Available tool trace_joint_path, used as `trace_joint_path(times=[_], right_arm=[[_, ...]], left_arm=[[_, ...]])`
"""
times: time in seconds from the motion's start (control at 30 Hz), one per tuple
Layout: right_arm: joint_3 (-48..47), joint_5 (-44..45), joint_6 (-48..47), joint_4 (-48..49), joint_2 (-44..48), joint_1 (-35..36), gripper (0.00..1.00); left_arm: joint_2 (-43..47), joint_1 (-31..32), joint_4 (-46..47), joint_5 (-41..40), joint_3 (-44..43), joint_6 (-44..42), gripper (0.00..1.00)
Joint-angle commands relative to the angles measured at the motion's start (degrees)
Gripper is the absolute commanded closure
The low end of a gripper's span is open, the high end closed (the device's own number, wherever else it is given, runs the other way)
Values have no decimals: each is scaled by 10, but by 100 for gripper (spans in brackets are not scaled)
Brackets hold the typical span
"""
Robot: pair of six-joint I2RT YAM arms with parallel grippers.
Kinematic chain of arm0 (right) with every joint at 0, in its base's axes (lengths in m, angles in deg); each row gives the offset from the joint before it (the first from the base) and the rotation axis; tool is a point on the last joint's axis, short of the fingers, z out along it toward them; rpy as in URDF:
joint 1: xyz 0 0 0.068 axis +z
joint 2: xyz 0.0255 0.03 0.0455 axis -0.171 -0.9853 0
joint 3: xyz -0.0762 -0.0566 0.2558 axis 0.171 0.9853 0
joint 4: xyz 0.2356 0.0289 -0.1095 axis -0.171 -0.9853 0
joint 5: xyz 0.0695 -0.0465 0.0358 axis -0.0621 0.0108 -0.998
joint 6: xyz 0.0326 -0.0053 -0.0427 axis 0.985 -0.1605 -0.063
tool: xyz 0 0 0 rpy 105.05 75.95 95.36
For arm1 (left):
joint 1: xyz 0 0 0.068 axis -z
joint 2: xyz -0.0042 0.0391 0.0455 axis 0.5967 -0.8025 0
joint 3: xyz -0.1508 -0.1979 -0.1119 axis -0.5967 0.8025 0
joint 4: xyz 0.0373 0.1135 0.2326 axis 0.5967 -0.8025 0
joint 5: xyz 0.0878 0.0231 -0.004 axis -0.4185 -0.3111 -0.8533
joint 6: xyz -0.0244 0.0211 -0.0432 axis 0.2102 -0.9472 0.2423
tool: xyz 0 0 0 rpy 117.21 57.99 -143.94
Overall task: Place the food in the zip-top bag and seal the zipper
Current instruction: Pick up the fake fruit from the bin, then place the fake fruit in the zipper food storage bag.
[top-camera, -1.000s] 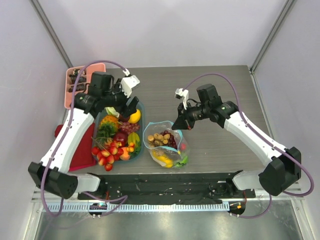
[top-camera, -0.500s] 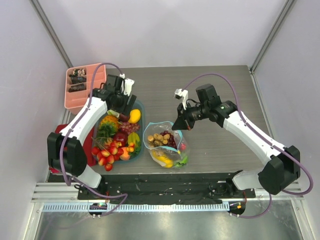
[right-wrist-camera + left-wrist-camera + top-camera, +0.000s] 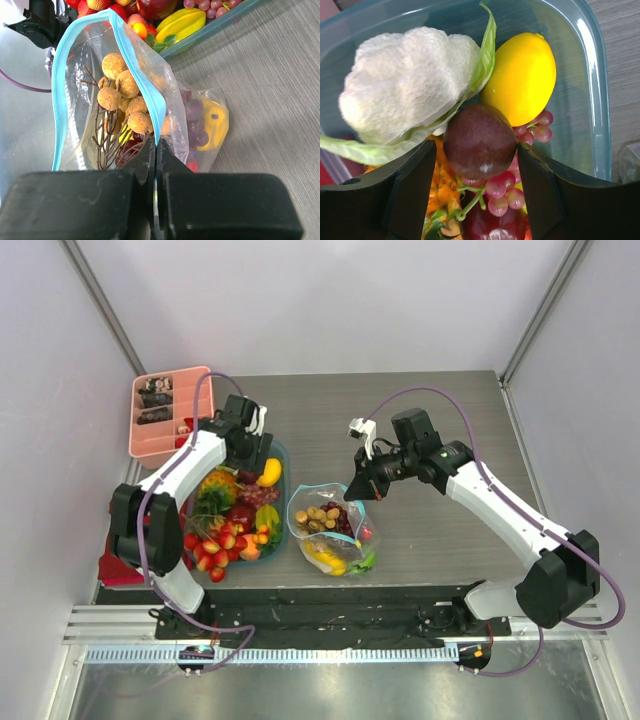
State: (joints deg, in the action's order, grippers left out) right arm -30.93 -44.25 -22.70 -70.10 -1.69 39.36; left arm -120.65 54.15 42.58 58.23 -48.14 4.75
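The food fills a clear teal container [image 3: 284,462] left of centre: a yellow lemon [image 3: 522,85], a white cauliflower [image 3: 405,85], pink grapes [image 3: 507,187] and a dark red round fruit [image 3: 480,140]. My left gripper [image 3: 477,185] is open and reaches down into the container's far end, one finger on each side of the dark red fruit. The zip-top bag [image 3: 330,530] stands at mid-table with its mouth open. It holds brown nuts on twigs [image 3: 122,95], grapes and yellow pieces. My right gripper [image 3: 156,150] is shut on the bag's mouth edge at the teal-blue zipper [image 3: 137,65].
A pink divided tray [image 3: 165,415] stands at the back left beside the container. A dark red cloth [image 3: 118,560] lies along the container's left side under my left arm. Strawberries [image 3: 205,545] are piled at the container's near end. Grey walls close in on both sides.
My left arm has swung in from the left, and its gripper has come down over the container's far end around the dark red fruit. The right arm and the bag have not moved.
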Motion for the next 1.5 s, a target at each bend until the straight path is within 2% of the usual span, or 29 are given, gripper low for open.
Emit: trace_joint_path(times=[0.0,0.03,0.23,0.33,0.5,0.67,0.7,0.77,0.8,0.93,1.17,1.23,1.27,1.33,1.37,1.43,1.47], right_arm=[[-17,3,-8,6,4,2,99],[-17,4,-9,6,4,3,99],[-15,5,-11,5,7,2,99],[-16,4,-13,5,9,2,99],[-18,1,-16,4,7,3,99],[-23,-7,-17,5,2,3,99],[-24,-8,-17,5,0,3,99],[-28,-9,-15,5,-3,3,99],[-31,-10,-14,6,-4,3,99],[-36,-13,-9,4,0,2,99],[-33,-27,-3,5,11,2,99],[-33,-32,0,6,14,2,99],[-32,-33,0,6,15,3,99],[-34,-34,-1,6,16,3,99],[-34,-34,-1,6,17,3,99],[-35,-35,-2,7,17,2,99],[-35,-38,-3,7,17,3,99]], left_arm=[[-8,2,21,-14,-5,31,35],[-8,2,20,-10,-7,32,45],[9,2,-27,-15,-40,31,68],[51,2,-39,-9,-70,21,78],[149,17,-5,45,-109,-20,74],[205,71,21,204,-122,-24,75],[225,103,36,229,-115,-16,76],[245,138,76,245,-83,-13,77],[259,176,87,248,-72,-12,77],[258,244,105,248,-50,9,79],[245,296,105,298,-6,62,80],[242,306,103,297,12,65,75],[238,312,103,310,16,76,66],[233,316,94,319,20,81,62],[229,318,78,323,19,82,57],[224,319,59,310,11,82,43],[224,318,32,304,4,75,27]])
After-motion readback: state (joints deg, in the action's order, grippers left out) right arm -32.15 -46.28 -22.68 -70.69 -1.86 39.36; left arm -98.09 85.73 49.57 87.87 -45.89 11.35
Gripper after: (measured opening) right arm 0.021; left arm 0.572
